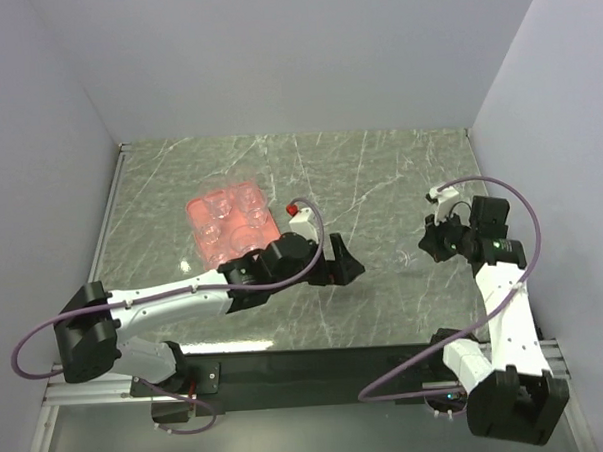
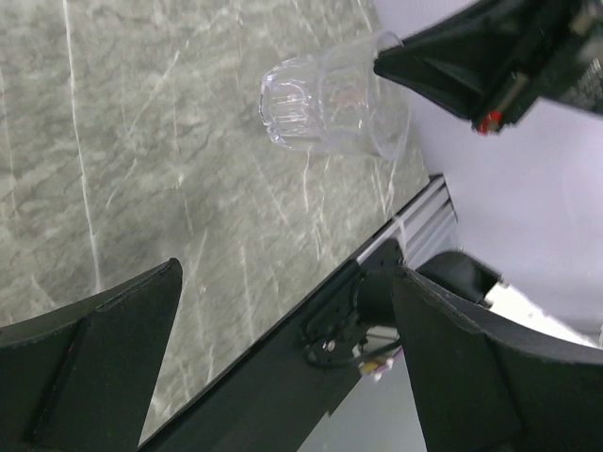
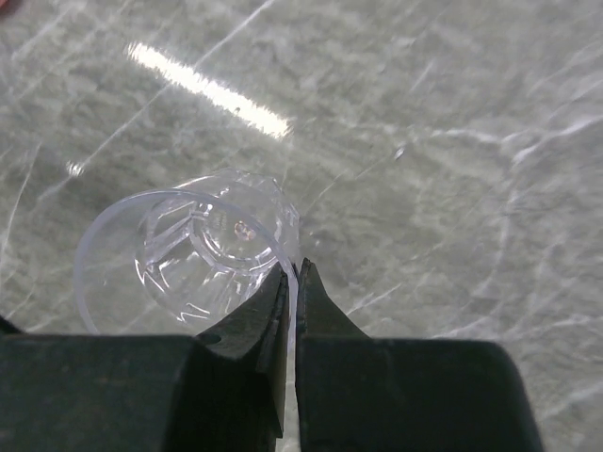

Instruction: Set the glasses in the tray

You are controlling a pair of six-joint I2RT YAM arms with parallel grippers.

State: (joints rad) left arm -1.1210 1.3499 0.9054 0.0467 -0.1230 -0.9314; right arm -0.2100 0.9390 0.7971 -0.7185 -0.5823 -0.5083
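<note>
A clear glass (image 3: 193,250) lies tipped on its side, and my right gripper (image 3: 297,275) is shut on the thin wall at its rim. The left wrist view shows the same glass (image 2: 325,94) hanging just over the marbled table, with the right gripper's black fingers (image 2: 452,61) at its mouth. My left gripper (image 2: 283,363) stands wide open and empty, a short way from the glass. From above, the left gripper (image 1: 351,264) is mid-table and the right gripper (image 1: 425,246) faces it from the right. The pink tray (image 1: 193,213) lies left of centre with several glasses in it.
The table's near edge with its dark rail (image 2: 311,348) runs just under the left gripper. White walls close in the table at the back and on both sides. The left arm (image 1: 184,291) stretches across the near-left part of the table, just below the tray.
</note>
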